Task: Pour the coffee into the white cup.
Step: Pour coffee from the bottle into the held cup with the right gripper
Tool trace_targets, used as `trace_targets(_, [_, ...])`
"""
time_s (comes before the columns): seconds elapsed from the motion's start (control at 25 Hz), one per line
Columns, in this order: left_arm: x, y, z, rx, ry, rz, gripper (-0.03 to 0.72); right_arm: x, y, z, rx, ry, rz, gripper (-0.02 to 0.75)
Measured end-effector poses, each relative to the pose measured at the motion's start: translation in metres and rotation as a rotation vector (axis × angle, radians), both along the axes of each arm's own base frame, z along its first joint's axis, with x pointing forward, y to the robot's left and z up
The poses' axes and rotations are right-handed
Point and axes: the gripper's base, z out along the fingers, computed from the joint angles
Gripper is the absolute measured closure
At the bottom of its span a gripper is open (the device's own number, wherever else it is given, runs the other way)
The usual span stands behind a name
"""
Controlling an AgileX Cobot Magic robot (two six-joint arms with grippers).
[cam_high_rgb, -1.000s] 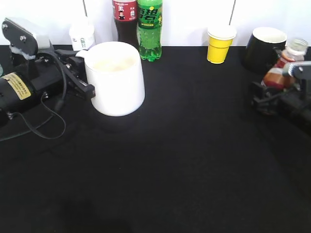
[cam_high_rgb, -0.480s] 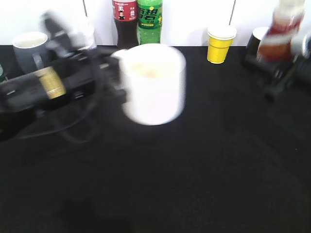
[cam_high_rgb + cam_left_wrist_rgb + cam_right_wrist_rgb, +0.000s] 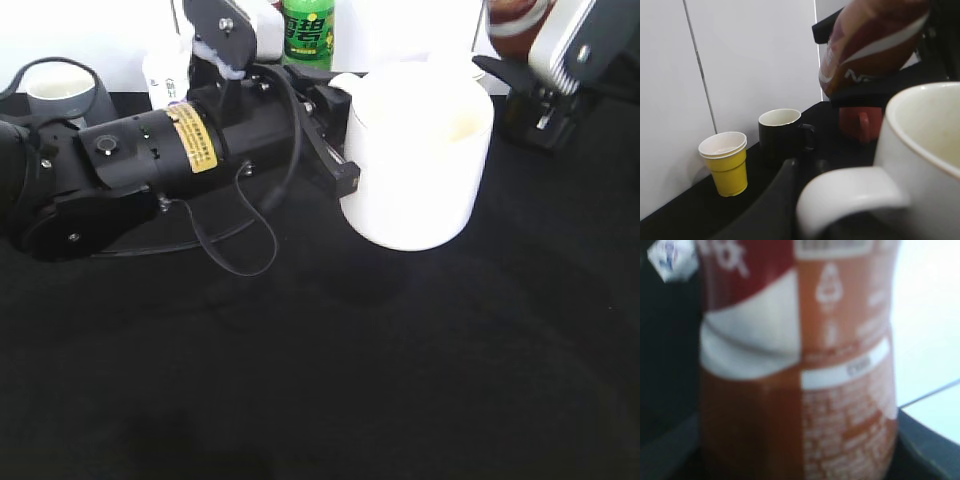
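The white cup (image 3: 415,150) is a large plain mug, upright at centre right and seemingly lifted off the black table. My left gripper (image 3: 337,150) is shut on its loop handle (image 3: 855,195). My right gripper (image 3: 520,55) is shut on the coffee bottle (image 3: 512,12), held high at the top edge, just right of and above the cup's rim. In the left wrist view the bottle (image 3: 870,45) tilts over the cup (image 3: 925,145). Its brown-orange-white label fills the right wrist view (image 3: 800,380). The bottle's neck is out of view.
A green soda bottle (image 3: 305,20), a small white bottle (image 3: 168,72) and a grey mug (image 3: 60,92) stand along the back. The left wrist view shows a yellow paper cup (image 3: 726,162), a black mug (image 3: 782,132) and a red mug (image 3: 859,122) behind.
My left arm has carried the white cup to the right and towards the camera. My right gripper has lifted the coffee bottle up and to the left, above the cup.
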Motion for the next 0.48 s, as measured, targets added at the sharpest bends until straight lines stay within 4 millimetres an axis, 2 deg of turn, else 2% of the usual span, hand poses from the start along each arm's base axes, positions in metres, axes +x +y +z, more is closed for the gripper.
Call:
trace_targets(0.2, [0.0007,0.0004,0.0,-0.005,0.007,0.009,0.623,0.0,0.0,0.0,-0.19,-0.137,0.027,0.225])
trace_targets(0.48, [-0.0001,0.0,-0.0006,-0.01,0.029,-0.001,0.623,-0.0001,0.0002,0.0,-0.352,-0.254,0.05,0.225])
